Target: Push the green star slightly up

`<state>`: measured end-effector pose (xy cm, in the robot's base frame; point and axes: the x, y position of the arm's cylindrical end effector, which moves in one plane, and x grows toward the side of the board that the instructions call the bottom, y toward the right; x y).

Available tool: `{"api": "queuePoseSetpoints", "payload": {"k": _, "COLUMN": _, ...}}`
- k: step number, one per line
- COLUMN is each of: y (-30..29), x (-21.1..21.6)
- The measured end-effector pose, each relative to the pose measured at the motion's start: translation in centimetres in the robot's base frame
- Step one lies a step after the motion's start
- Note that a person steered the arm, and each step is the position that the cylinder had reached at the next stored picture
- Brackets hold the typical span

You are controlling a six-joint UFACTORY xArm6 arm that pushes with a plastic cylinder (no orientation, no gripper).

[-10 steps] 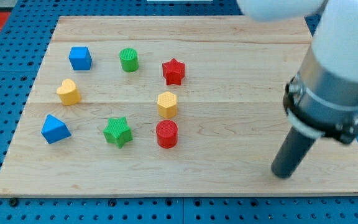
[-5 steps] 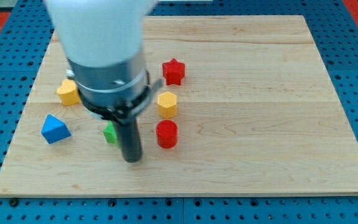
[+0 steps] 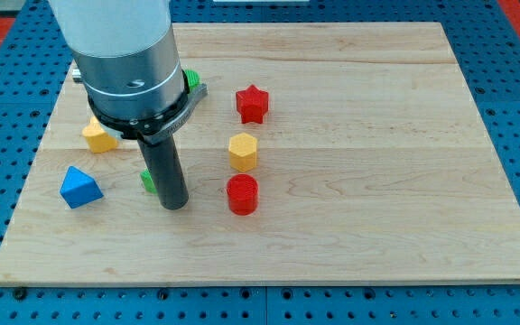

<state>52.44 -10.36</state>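
The green star lies at the board's lower left, mostly hidden behind my rod; only a sliver of its left side shows. My tip rests on the board just below and right of the star, touching or nearly touching it. The arm's body covers the board's upper left.
A blue triangle lies left of the star and a yellow heart above left. A red cylinder, yellow hexagon and red star stand to the right. A green cylinder peeks out behind the arm. The wooden board lies on a blue pegboard.
My rod swept from the board's right side to the lower left, then moved slightly up and left. The green star has shifted a little up and left with it.
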Motion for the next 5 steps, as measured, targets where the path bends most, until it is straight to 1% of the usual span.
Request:
{"api": "queuePoseSetpoints", "payload": {"k": 1, "y": 0.0, "x": 0.1}}
{"api": "queuePoseSetpoints", "payload": {"k": 2, "y": -1.9, "x": 3.0}}
{"api": "queuePoseSetpoints", "payload": {"k": 3, "y": -3.5, "x": 0.4}}
{"api": "queuePoseSetpoints", "payload": {"k": 4, "y": -2.2, "x": -4.6}}
{"api": "queuePoseSetpoints", "payload": {"k": 5, "y": -3.8, "x": -3.4}}
